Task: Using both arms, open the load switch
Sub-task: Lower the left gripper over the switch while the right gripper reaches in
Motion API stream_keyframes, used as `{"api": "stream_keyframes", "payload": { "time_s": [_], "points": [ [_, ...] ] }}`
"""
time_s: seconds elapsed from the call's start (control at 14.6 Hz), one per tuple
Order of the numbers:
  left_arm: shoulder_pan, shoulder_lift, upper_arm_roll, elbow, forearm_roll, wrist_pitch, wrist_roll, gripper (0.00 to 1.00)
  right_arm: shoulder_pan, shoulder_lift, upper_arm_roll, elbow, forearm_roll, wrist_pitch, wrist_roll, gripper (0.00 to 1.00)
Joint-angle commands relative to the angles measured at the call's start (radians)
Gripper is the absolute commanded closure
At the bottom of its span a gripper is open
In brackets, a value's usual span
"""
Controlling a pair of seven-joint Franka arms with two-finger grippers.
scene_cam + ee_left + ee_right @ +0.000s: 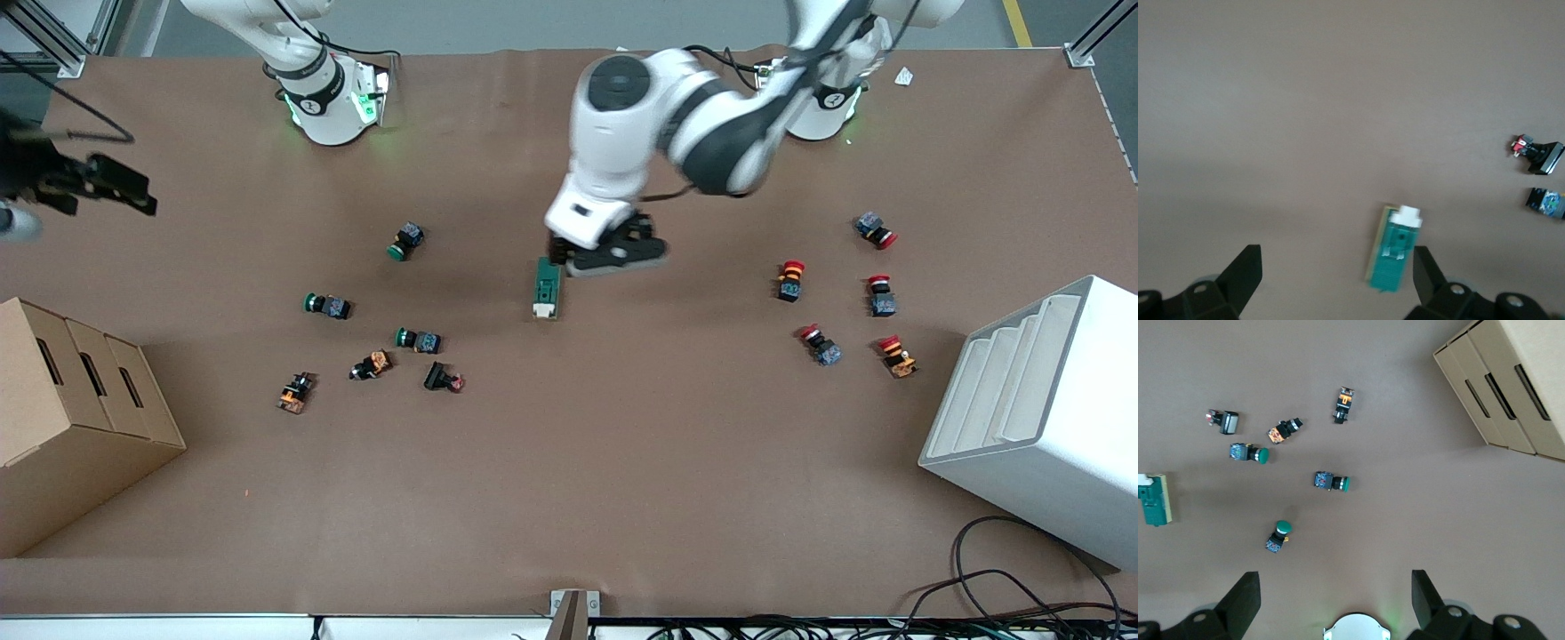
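The load switch (547, 288), a dark green block with a white lever piece at the end nearer the front camera, lies flat at the middle of the table. My left gripper (609, 258) hangs open well above its other end. In the left wrist view the load switch (1395, 257) sits close to one finger (1426, 275), untouched, and the left gripper (1336, 277) holds nothing. My right gripper (124, 188) is raised high over the right arm's end of the table and is moving. In the right wrist view the right gripper (1335, 600) is open and the load switch (1155, 500) lies far off.
Green push buttons (407, 240) and small orange and black parts (295, 392) lie toward the right arm's end, beside a cardboard box (71, 427). Red push buttons (790, 279) lie toward the left arm's end, beside a white stepped bin (1040, 418). Cables (1005, 587) trail at the front edge.
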Motion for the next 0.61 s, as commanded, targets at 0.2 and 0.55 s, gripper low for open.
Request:
{"api": "stream_keyframes", "payload": {
  "time_s": [0.2, 0.55],
  "points": [
    [-0.183, 0.149, 0.004, -0.005, 0.420, 0.026, -0.392, 0.00, -0.052, 0.100, 0.013, 0.009, -0.013, 0.134, -0.034, 0.00],
    [-0.269, 0.229, 0.002, -0.033, 0.663, 0.069, -0.616, 0.01, 0.066, 0.129, 0.014, -0.055, -0.039, 0.176, 0.129, 0.00]
  ]
}}
